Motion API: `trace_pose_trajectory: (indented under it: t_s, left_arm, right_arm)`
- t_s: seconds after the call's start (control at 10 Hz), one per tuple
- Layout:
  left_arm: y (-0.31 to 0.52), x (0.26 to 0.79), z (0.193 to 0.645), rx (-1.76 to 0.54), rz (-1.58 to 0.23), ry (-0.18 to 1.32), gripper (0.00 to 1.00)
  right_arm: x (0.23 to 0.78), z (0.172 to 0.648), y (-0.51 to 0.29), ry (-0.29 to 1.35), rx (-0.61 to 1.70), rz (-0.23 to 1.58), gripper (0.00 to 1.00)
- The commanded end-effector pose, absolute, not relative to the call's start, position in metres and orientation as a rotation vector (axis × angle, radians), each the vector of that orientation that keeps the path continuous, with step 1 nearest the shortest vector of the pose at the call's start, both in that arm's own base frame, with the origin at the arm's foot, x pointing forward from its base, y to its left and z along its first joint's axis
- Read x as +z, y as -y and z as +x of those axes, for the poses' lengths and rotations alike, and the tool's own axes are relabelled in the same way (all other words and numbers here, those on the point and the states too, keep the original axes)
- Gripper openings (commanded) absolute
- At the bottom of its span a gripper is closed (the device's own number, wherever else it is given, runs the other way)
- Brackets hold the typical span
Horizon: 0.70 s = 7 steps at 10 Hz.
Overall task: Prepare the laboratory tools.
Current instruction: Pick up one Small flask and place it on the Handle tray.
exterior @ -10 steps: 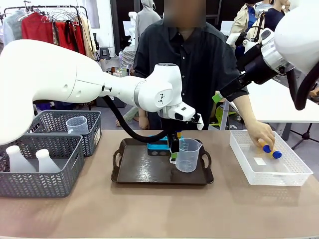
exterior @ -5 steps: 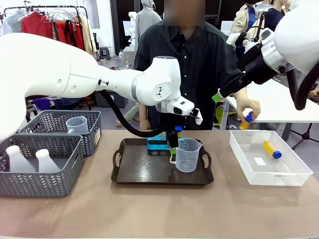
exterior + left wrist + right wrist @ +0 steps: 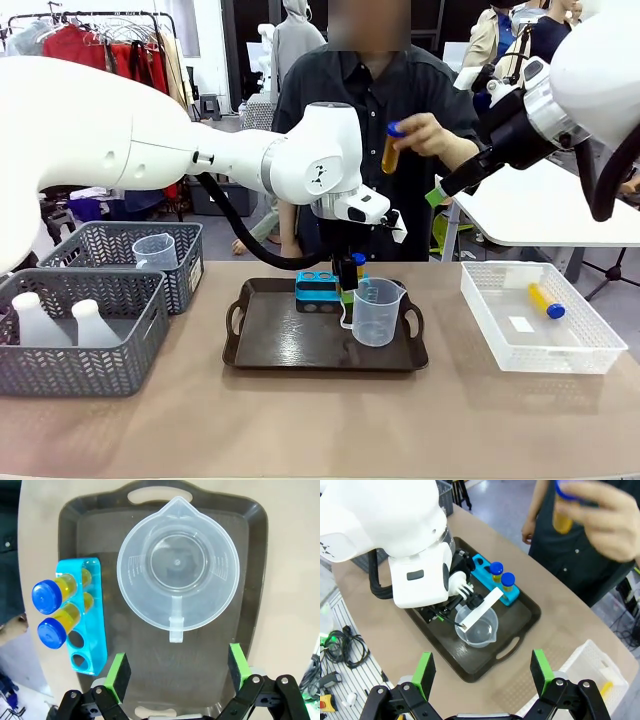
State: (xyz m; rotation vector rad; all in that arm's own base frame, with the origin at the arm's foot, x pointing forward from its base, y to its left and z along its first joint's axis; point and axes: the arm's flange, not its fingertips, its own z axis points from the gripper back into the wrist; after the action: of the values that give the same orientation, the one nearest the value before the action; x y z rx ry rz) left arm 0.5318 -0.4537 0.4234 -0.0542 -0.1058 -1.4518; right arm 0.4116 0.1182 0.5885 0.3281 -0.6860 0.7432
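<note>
Tan table (image 3: 300, 420): brown tray (image 3: 150, 655) holds empty beaker (image 3: 177, 565), blue rack (image 3: 95, 630) with two tubes (image 3: 47, 596); left claw (image 3: 177, 667), right claw (image 3: 482, 667) gaping, empty.

Left gripper (image 3: 349, 272) hangs low over the tray's (image 3: 270, 345) far edge, tight by the blue rack (image 3: 316, 295) and the beaker (image 3: 378, 312), crowding that side, while the tray's left half lies bare, open from above.

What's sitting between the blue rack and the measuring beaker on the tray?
Nothing; the left wrist view shows only bare tray between the blue rack and the measuring beaker.
</note>
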Motion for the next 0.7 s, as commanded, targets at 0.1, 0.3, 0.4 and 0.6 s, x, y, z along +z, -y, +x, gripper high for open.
trace_pose_trajectory:
  t_s: [0.1, 0.3, 0.4, 0.6]
  left_arm:
    - [0.453, 0.422, 0.532, -1.453, -0.054, 0.103, 1.0]
    - [0.454, 0.419, 0.533, -1.451, -0.057, 0.099, 1.0]
    - [0.441, 0.435, 0.519, -1.429, -0.099, 0.079, 1.0]
    - [0.421, 0.462, 0.506, -1.43, -0.162, 0.083, 1.0]
  right_arm:
    - [0.589, 0.412, -0.119, 0.689, 0.739, 0.344, 1.0]
    - [0.589, 0.412, -0.119, 0.689, 0.739, 0.344, 1.0]
    - [0.589, 0.412, -0.119, 0.689, 0.739, 0.344, 1.0]
    - [0.589, 0.412, -0.119, 0.689, 0.739, 0.344, 1.0]
